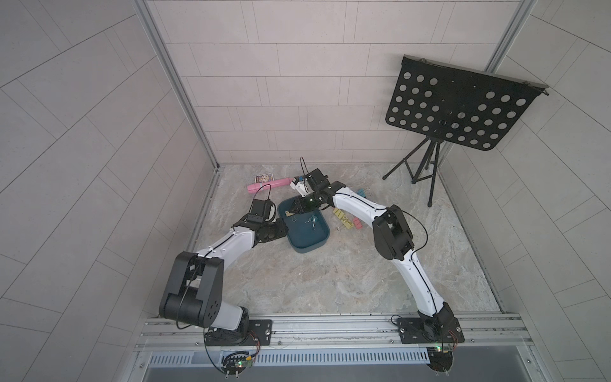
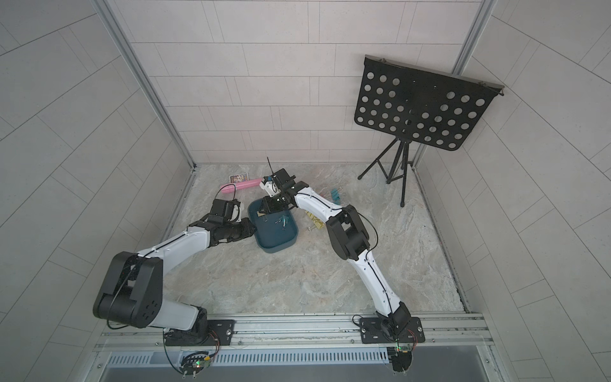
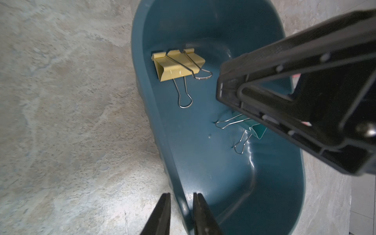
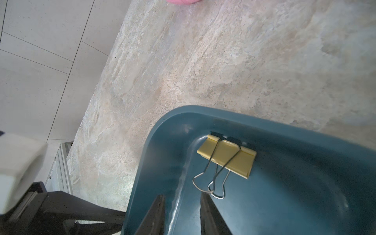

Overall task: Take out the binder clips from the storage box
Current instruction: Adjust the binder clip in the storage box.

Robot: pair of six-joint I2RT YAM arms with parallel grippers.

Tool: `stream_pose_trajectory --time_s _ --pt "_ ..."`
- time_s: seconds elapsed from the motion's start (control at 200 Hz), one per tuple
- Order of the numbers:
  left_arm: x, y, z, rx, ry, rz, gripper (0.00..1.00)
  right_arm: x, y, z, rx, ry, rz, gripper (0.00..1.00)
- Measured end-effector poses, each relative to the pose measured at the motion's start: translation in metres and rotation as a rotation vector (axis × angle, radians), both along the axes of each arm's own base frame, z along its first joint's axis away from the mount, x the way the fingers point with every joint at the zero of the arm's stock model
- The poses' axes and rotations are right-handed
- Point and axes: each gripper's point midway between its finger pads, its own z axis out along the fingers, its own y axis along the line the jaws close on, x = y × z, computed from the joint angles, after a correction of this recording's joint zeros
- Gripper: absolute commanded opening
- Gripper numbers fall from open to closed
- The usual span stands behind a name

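Observation:
The dark teal storage box [image 1: 305, 239] [image 2: 276, 239] sits mid-table. My left gripper [image 3: 181, 195] [image 1: 281, 228] is shut on the box's left wall [image 3: 184, 205], one finger inside and one outside. Inside the box lie a yellow binder clip [image 3: 179, 65] [image 4: 230, 158] near a corner and a teal binder clip [image 3: 257, 130] [image 1: 311, 222], partly hidden behind the right gripper's body. My right gripper [image 4: 182, 196] [image 1: 295, 209] hangs open inside the box, with nothing between its fingers. One fingertip [image 4: 204, 196] is right beside the yellow clip's wire handles [image 4: 209, 186].
More binder clips lie on the table right of the box: a yellow and pink group [image 1: 345, 221] and teal ones [image 1: 362, 191]. A pink tube [image 1: 269, 185] and a printed card [image 1: 264, 178] lie behind the box. A black music stand [image 1: 459, 106] stands at the back right.

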Motion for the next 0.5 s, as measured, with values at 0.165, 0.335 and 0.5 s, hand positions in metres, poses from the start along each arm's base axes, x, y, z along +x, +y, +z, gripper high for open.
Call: stream_pose_trajectory --time_s 0.165,0.335,0.5 --pt "-0.0004 0.0001 0.0012 -0.001 -0.002 0.0 0.28 0.0001 0.0003 -0.0053 -0.004 0.013 -0.005 0.33" --pt "-0.0006 0.0001 0.0012 -0.001 -0.001 0.0 0.28 0.002 0.0016 -0.0059 -0.002 0.016 -0.007 0.33" --pt "-0.0006 0.0001 0.0014 -0.001 -0.002 0.0 0.28 0.0019 0.0021 -0.0088 -0.004 0.024 -0.009 0.33"
